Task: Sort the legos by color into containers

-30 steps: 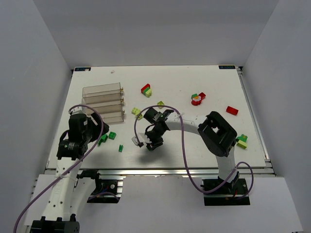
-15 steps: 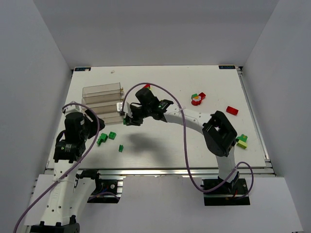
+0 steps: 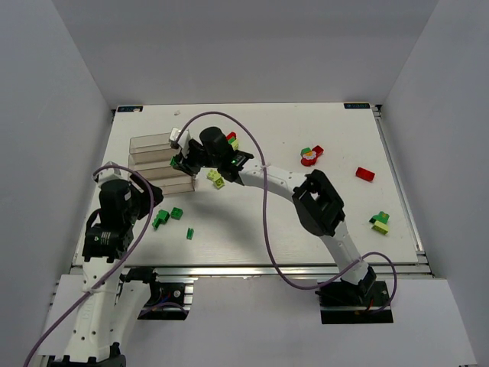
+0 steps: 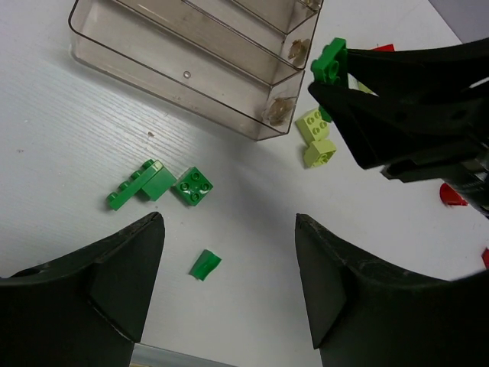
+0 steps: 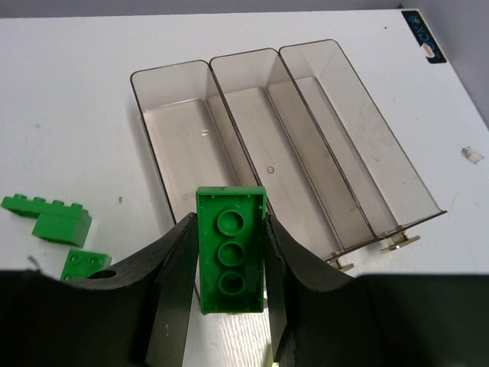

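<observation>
Where the right fingers (image 5: 166, 287) close, a green brick (image 5: 230, 248) sits pinched.

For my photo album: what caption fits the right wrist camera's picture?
Green brick clamped in the right gripper, facing three empty compartments of the clear tray.

Bright, even light from overhead washes the white tabletop (image 3: 290, 222) and casts only soft, faint shadows, and both wrist views are sharp at mid-frame, though the left claw (image 4: 229, 260) and right claw (image 5: 229, 275) loom dark and slightly soft along the lower edge.
</observation>
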Motion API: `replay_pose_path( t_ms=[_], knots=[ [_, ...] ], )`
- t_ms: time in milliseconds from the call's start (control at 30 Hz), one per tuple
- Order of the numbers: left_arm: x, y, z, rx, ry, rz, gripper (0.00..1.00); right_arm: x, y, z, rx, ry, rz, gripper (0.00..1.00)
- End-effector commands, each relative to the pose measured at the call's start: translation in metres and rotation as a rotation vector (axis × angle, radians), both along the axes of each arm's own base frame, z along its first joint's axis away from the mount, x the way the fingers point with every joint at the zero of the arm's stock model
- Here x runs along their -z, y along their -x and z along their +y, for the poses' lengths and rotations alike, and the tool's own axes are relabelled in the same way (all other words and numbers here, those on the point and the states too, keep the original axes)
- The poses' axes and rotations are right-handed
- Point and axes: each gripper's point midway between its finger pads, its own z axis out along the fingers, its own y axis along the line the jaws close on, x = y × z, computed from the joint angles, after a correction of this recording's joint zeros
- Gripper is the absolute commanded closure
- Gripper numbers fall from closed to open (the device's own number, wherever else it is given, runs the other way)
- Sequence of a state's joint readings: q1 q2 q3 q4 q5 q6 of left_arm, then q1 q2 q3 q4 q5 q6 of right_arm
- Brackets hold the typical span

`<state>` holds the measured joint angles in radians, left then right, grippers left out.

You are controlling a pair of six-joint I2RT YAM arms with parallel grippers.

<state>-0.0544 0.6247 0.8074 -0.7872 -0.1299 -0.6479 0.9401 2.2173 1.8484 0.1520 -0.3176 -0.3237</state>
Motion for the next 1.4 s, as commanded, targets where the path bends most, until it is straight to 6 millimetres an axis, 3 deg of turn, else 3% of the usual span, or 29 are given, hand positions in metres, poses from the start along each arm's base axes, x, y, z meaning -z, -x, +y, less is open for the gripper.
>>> replay_pose_path(
  t_ms=[0,100,567,900,1033,1133,1167,1200,1233,1267,1300,1333,1367],
  knots=[
    [-0.012,0.001,0.002,-0.024,0.009,-0.030,0.21,-0.024,-0.017,0.016,0.057,-0.109,0.005,1.00],
    [-0.011,0.004,0.003,-0.032,0.013,-0.028,0.21,-0.015,-0.018,0.024,0.049,-0.119,-0.010,0.99],
    [-0.008,0.013,0.004,-0.040,0.018,-0.012,0.21,0.022,-0.031,0.043,0.046,-0.111,-0.057,0.76],
    [-0.007,0.016,0.004,-0.043,0.018,0.000,0.21,0.036,-0.033,0.044,0.042,-0.090,-0.077,0.44],
    [-0.007,0.016,0.004,-0.044,0.023,-0.002,0.21,0.028,-0.032,0.043,0.035,-0.102,-0.078,0.35],
    [-0.006,0.016,0.002,-0.042,0.032,-0.005,0.21,0.014,-0.028,0.041,0.026,-0.123,-0.082,0.35],
    [-0.006,0.016,0.002,-0.043,0.034,-0.006,0.21,-0.001,-0.026,0.039,0.022,-0.140,-0.091,0.35],
    [-0.005,0.016,0.002,-0.042,0.037,-0.003,0.22,0.002,-0.023,0.036,0.016,-0.126,-0.079,0.35],
    [-0.004,0.016,0.001,-0.042,0.041,-0.001,0.23,-0.004,-0.018,0.032,-0.018,-0.125,-0.076,0.36],
    [-0.004,0.016,0.001,-0.041,0.046,-0.004,0.25,-0.026,-0.011,0.027,-0.043,-0.144,-0.084,0.38],
    [-0.004,0.016,-0.001,-0.038,0.052,-0.005,0.31,-0.017,-0.009,0.016,-0.057,-0.115,-0.057,0.42],
    [-0.001,0.016,-0.001,-0.039,0.055,0.003,0.37,-0.041,0.006,0.009,-0.132,-0.143,-0.064,0.44],
    [0.001,0.015,-0.003,-0.031,0.063,0.006,0.42,-0.046,0.013,0.001,-0.165,-0.147,-0.056,0.46]
  ],
)
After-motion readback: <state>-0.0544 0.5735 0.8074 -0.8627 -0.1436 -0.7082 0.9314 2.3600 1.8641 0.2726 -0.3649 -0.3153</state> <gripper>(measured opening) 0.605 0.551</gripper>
